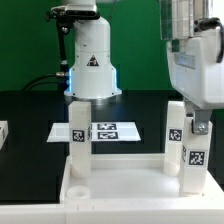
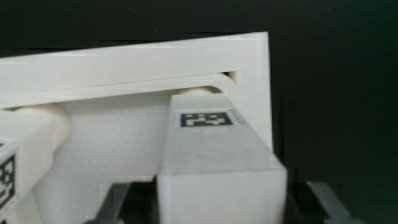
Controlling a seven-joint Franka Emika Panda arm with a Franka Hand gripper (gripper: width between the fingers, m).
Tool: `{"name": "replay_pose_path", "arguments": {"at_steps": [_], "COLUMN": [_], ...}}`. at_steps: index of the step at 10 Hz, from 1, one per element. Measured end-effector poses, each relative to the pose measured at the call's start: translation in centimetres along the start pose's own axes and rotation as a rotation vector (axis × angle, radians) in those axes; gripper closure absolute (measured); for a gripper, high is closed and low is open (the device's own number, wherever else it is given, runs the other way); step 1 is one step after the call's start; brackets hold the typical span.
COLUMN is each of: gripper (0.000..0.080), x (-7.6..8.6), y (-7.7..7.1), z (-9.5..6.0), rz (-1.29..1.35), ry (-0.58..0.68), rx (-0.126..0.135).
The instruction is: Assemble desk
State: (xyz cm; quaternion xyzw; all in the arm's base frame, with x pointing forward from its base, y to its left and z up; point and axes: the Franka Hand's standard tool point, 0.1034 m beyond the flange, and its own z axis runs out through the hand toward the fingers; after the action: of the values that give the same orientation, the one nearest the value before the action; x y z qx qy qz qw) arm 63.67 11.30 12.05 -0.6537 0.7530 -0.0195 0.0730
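Note:
The white desk panel (image 1: 120,186) lies at the front of the black table. One white tagged leg (image 1: 78,140) stands upright at its corner on the exterior view's left. Two more stand at the right: one (image 1: 175,128) further back, and one (image 1: 195,160) under my gripper (image 1: 199,128). In the wrist view my gripper (image 2: 228,206) straddles this leg (image 2: 222,160), a dark finger (image 2: 128,203) close on each side. The leg's far end meets a corner of the panel (image 2: 125,80). The grip looks shut on the leg. Another leg (image 2: 18,160) shows at the edge.
The marker board (image 1: 105,130) lies flat behind the panel. The big white robot base (image 1: 92,60) stands at the back. A small white tagged part (image 1: 3,132) lies at the table's edge on the exterior view's left.

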Motion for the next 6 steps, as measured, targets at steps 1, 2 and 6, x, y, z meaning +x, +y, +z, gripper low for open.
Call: {"name": "replay_pose_path", "arguments": {"at_steps": [1, 2, 6], "gripper": [0.0514, 0.0514, 0.0261], "x": [-0.01, -0.03, 0.20], "y": [0.00, 0.02, -0.24], "z": [0.00, 0.00, 0.22], "rz": [-0.022, -0.041, -0.643], "ry": [0.001, 0.000, 0.009], "rx": [-0.001, -0.001, -0.002]}}
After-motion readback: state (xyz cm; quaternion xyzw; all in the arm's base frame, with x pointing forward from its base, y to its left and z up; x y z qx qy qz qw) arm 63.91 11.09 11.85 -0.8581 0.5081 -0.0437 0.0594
